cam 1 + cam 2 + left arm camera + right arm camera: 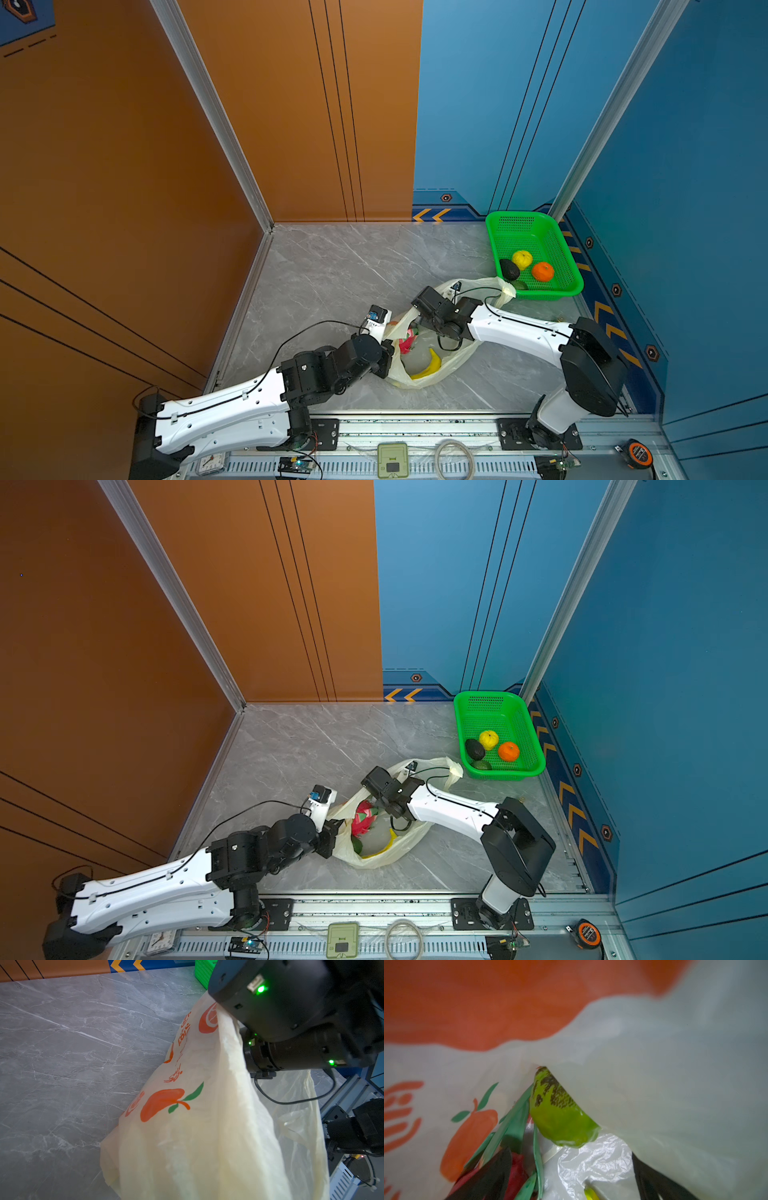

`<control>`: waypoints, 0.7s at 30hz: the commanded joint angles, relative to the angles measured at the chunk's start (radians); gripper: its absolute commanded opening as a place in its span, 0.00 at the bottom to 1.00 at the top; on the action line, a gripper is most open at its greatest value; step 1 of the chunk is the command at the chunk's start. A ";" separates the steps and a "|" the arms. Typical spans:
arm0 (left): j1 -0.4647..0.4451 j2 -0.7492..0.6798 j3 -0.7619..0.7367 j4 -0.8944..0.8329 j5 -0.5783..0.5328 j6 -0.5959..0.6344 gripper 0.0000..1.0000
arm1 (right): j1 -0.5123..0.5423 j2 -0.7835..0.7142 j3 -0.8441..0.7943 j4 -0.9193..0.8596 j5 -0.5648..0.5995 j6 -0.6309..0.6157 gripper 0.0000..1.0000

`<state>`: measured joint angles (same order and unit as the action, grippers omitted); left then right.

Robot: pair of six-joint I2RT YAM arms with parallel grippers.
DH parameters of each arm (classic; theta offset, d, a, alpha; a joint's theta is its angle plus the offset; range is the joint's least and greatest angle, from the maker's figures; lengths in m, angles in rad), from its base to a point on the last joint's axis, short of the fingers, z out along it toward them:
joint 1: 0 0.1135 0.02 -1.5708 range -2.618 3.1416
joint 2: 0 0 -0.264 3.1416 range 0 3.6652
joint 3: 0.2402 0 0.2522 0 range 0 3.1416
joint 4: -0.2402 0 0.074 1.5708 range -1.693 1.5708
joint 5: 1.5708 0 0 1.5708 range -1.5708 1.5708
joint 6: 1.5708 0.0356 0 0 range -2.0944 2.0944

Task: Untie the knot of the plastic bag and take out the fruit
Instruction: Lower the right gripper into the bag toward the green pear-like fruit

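Grey marble surface [353, 270] and orange and blue walls are framing what looks like the taking-out step. No knot is showing, the plastic bag [453, 359] is gaping open, and the untying appears finished. The next move is probably calling for the spread jaws to settle around one piece, close without trapping film, and lift it out through the mouth.

The right end effector [570, 1154] is reaching down inside the bag, its jaws spread wide and gripping nothing. In the right wrist view its dark fingers [488, 1176] are flanking crumpled film. A mottled green fruit [560, 1122] is sitting just ahead of the tips, half tucked under a fold of the bag. The pink-red dragon fruit [365, 812] is lying right beside one finger, and a yellow banana [432, 365] is resting a little further off, toward the bag's bottom.

The left end effector [336, 828] is pressing its jaws together on the bag's rim, on the side opposite the right arm, and is holding the mouth up. One loose handle strip [508, 292] is trailing behind the right wrist.

Well beyond that wrist, the green basket [517, 215] is holding a yellow citrus [522, 259], an orange [542, 272], a dark avocado [509, 269] and a green avocado [519, 285], so part of the emptying looks done.
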<state>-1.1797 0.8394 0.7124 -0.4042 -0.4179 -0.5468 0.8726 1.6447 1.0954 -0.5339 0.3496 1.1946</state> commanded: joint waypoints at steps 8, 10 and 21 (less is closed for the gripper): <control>-0.006 -0.001 -0.014 0.060 0.025 -0.001 0.00 | -0.026 0.074 -0.010 0.166 0.093 -0.009 0.90; -0.005 -0.002 -0.013 0.060 0.025 -0.001 0.00 | -0.033 0.082 -0.022 0.196 0.095 -0.016 0.89; -0.005 0.001 -0.013 0.058 0.021 0.001 0.00 | -0.044 0.084 -0.084 0.259 0.066 -0.024 0.65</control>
<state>-1.1793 0.8402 0.7059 -0.3630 -0.4065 -0.5468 0.8337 1.7172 1.0393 -0.2855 0.4000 1.1770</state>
